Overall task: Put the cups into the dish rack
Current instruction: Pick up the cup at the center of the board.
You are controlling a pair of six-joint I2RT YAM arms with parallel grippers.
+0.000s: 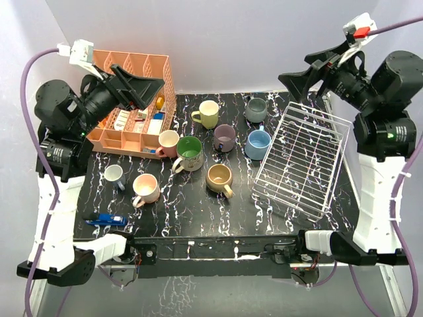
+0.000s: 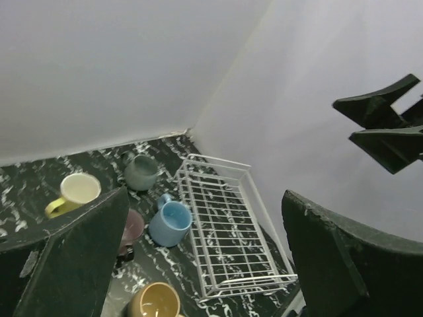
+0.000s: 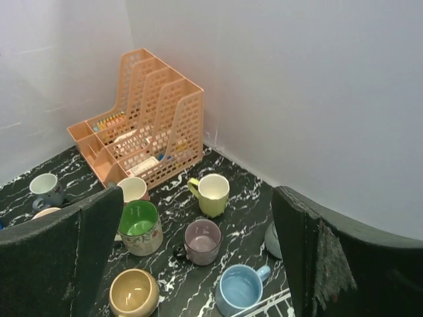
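Clearly my right claw [image 1: 294, 80], spread and empty like the left claw [image 1: 151, 92], is nearer: the light blue cup [image 1: 258, 144] sits below it, just left of the dish rack [image 1: 301, 158].

Dish rack [image 1: 301, 158] on right of table [image 1: 198, 221], cups [image 1: 225, 137] clustered left of it, organizer [image 1: 135, 99] behind them, far left

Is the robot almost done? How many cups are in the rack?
None done yet: the dish rack is empty. Nothing is in hand: the left gripper and right gripper hang open and empty. All nine cups are left on the table, from the grey cup by the rack to the pink cup at the front left.
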